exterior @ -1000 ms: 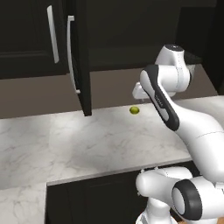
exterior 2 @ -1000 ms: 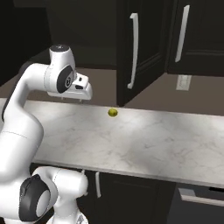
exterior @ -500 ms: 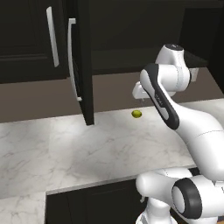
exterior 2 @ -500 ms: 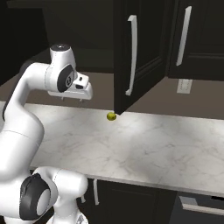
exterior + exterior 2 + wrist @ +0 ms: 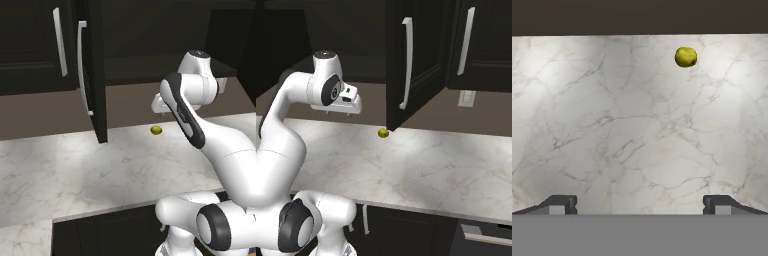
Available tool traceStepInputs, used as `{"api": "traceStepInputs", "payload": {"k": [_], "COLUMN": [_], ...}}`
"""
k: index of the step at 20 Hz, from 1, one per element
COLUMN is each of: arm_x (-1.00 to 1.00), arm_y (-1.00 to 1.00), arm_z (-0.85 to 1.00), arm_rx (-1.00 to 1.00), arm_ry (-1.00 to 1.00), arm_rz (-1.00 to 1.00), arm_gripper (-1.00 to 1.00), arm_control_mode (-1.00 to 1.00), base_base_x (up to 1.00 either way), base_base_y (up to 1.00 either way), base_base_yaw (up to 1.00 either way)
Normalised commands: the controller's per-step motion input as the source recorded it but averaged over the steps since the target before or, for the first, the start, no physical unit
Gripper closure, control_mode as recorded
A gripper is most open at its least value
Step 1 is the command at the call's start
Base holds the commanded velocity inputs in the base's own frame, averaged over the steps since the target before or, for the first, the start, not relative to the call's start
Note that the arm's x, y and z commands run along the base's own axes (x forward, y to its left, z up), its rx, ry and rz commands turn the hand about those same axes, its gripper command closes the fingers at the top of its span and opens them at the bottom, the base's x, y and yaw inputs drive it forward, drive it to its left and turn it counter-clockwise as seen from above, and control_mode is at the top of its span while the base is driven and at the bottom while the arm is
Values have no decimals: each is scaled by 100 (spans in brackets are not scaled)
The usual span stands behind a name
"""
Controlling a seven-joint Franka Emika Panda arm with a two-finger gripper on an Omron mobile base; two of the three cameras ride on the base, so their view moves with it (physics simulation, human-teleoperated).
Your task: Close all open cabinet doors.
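- Marble counter [image 5: 75, 175] sat under dark cabinets, small yellow-green fruit [image 5: 685, 57] near the wall.
- Two cabinet doors [image 5: 411, 65] hung open.
- My gripper [image 5: 640, 205] hovered empty, fingers spread wide.

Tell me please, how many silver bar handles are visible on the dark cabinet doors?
More than 4. Two handles are on the open doors above the counter; two more are on the shut doors either side, and others are on the lower cabinets.
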Motion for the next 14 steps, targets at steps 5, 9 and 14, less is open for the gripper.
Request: {"api": "traceStepInputs", "payload": {"k": [5, 9, 14], "arm_x": [0, 0, 0], "arm_y": [0, 0, 0], "arm_z": [0, 0, 0], "arm_rx": [0, 0, 0], "arm_ry": [0, 0, 0], "arm_rz": [0, 0, 0], "arm_gripper": [-100, -100, -100], "arm_control_mode": [-100, -100, -100], "base_base_x": [0, 0, 0], "base_base_y": [0, 0, 0], "base_base_yaw": [0, 0, 0]}}
